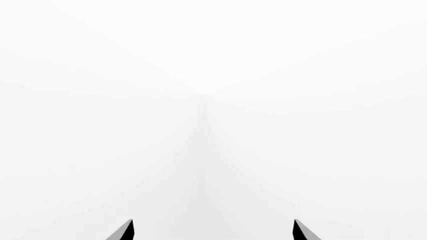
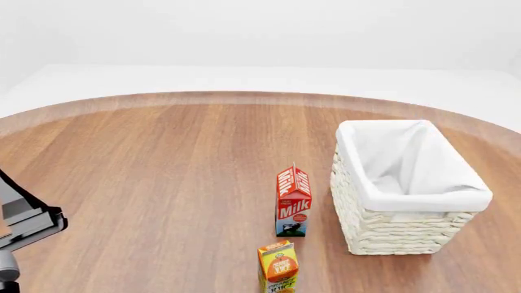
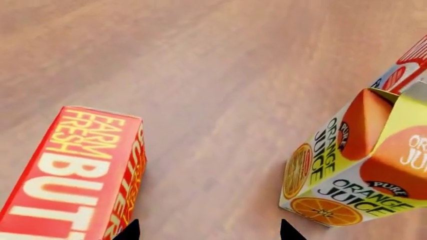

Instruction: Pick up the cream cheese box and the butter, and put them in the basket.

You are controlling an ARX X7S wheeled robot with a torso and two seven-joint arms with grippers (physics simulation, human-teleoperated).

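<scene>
Now right gripper (image 3: pixel 207 234) tips apart, holding nothing | red box lettered "FARM FRESH BUTTER" (image 3: pixel 80 175) lying beside them | "ORANGE JUICE" carton (image 3: pixel 363 165) | red "Milk" carton (image 2: pixel 293 200) | white woven basket (image 2: pixel 391 229) | left gripper (image 1: pixel 212 231) spread, empty.

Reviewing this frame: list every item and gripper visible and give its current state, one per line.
basket: upright on the table, nothing in it
milk carton: standing upright, closed
orange juice carton: standing upright, closed
butter: lying flat on the table, not gripped
left gripper: open, holding nothing
right gripper: open, above the gap between butter and juice carton
cream cheese box: not in view
</scene>
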